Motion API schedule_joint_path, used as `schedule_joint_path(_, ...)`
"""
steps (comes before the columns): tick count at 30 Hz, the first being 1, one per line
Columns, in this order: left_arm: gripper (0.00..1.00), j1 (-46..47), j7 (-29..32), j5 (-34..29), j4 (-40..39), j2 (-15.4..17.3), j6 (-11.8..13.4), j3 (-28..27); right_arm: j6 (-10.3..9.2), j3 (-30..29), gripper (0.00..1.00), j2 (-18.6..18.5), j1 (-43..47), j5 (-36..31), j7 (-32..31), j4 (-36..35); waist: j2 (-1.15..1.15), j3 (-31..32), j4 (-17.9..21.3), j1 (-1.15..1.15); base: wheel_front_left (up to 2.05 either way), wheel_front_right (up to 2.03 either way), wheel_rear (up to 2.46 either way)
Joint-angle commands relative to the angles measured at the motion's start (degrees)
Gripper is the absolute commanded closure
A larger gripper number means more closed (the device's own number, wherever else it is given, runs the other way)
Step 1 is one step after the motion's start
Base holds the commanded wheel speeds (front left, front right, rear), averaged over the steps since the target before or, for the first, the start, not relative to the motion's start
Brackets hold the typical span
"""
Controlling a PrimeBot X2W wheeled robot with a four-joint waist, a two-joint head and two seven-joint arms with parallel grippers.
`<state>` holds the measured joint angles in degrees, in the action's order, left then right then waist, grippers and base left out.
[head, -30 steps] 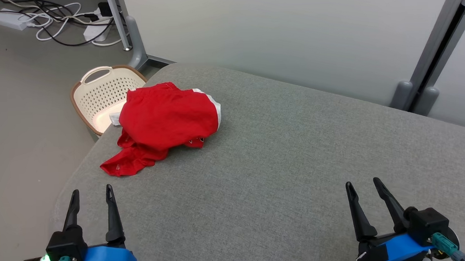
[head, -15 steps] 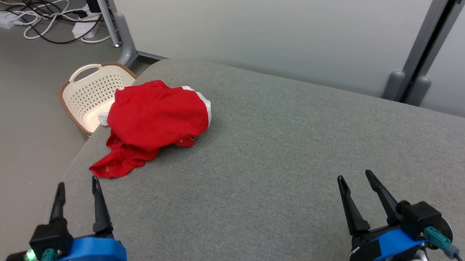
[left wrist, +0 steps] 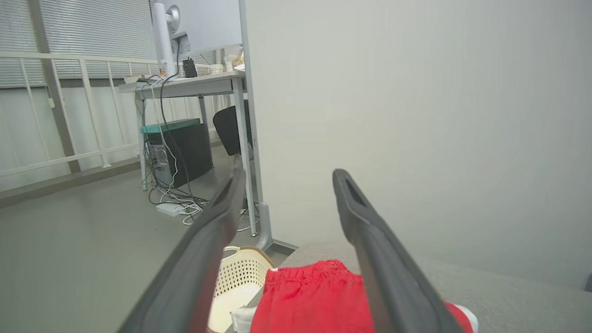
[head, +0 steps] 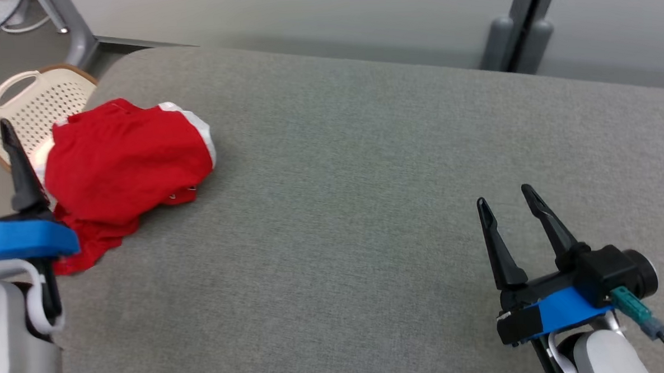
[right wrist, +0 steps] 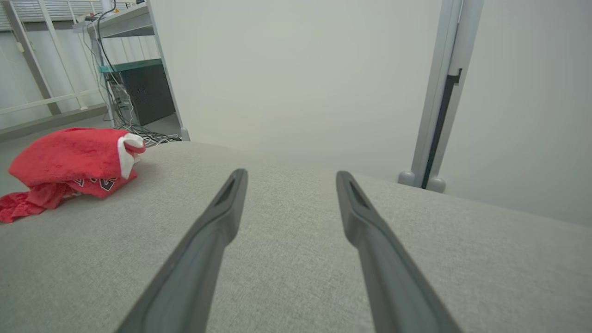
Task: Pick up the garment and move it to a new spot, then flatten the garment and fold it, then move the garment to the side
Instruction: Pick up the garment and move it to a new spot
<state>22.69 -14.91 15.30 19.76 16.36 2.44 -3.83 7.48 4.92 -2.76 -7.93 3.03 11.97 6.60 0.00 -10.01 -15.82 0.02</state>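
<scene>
Although crumpled into a loose heap, the red garment [head: 123,156] still shows a white band along its upper right edge, and it sits at the left of the head view, on the far-left corner of a wide grey fabric-covered surface [head: 365,179]. A thin tail of red cloth trails from the heap toward the lower left, close to the surface's rounded edge. In the right wrist view some dark and white lettering shows along the garment's lower fold. Just beyond that corner, in the upper left of the head view, a cream perforated basket [head: 53,100] with a brown rim stands on the floor beside the garment. The left pincer [left wrist: 289,173] is spread wide with nothing between its two dark fingers. In its own wrist view the garment's gathered waistband lies low in the frame beneath them. In the head view one of its fingers rises at the left edge, in front of the basket and the garment's left side, above a blue collar and a pale forearm. The right pincer [head: 504,196] sits at the lower right of the head view, also spread wide and empty, over bare surface well apart from the garment. Behind the surface runs a pale partition wall [head: 302,8] with a grey post [head: 518,27]. The left wrist view shows a desk [left wrist: 185,85] and tangled cables [left wrist: 180,208] in the upper left.
</scene>
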Motion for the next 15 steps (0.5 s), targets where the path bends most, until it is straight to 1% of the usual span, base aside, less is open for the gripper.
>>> schedule_joint_path(1,0.0,2.7,-0.2,0.6,1.1,1.1,-0.5,-0.9,0.03,-0.2,0.0,-0.2,-1.1,-0.5,-0.4,-1.4,0.0,-4.6,4.5,-0.02,0.0,0.0,0.0)
schedule_joint_path(4,0.0,6.5,-0.2,1.3,3.6,2.6,-1.3,-1.7,0.03,-0.7,0.0,-0.2,-1.7,-1.4,-0.9,-3.6,0.0,-7.0,6.5,-0.02,0.0,0.0,0.0)
schedule_joint_path(5,0.0,7.5,-0.1,1.5,4.7,3.4,-1.5,-2.1,0.03,-0.7,0.0,-0.2,-1.8,-1.5,-1.0,-4.3,0.0,-7.7,7.1,-0.02,0.0,0.0,0.0)
schedule_joint_path(6,0.0,9.9,0.3,2.2,7.2,5.1,-2.3,-2.8,0.03,-0.7,0.0,-0.2,-2.1,-1.6,-1.3,-5.4,0.0,-9.0,8.2,-0.02,0.0,0.0,0.0)
schedule_joint_path(9,0.0,13.0,2.4,3.0,12.3,6.9,-3.6,-3.0,0.03,-0.4,0.0,-0.2,-2.5,-1.8,-1.7,-6.7,0.0,-10.7,9.5,-0.02,0.0,0.0,0.0)
schedule_joint_path(13,0.0,16.2,6.8,3.7,19.4,9.3,-5.3,-2.4,0.03,-0.5,0.0,-0.2,-2.8,-2.1,-1.8,-7.8,0.0,-12.4,10.2,-0.02,0.0,0.0,0.0)
schedule_joint_path(15,0.0,17.5,9.3,4.2,22.8,9.7,-6.3,-1.7,0.03,-0.7,0.0,-0.2,-3.0,-2.2,-1.9,-8.2,0.0,-12.9,10.4,-0.02,0.0,0.0,0.0)
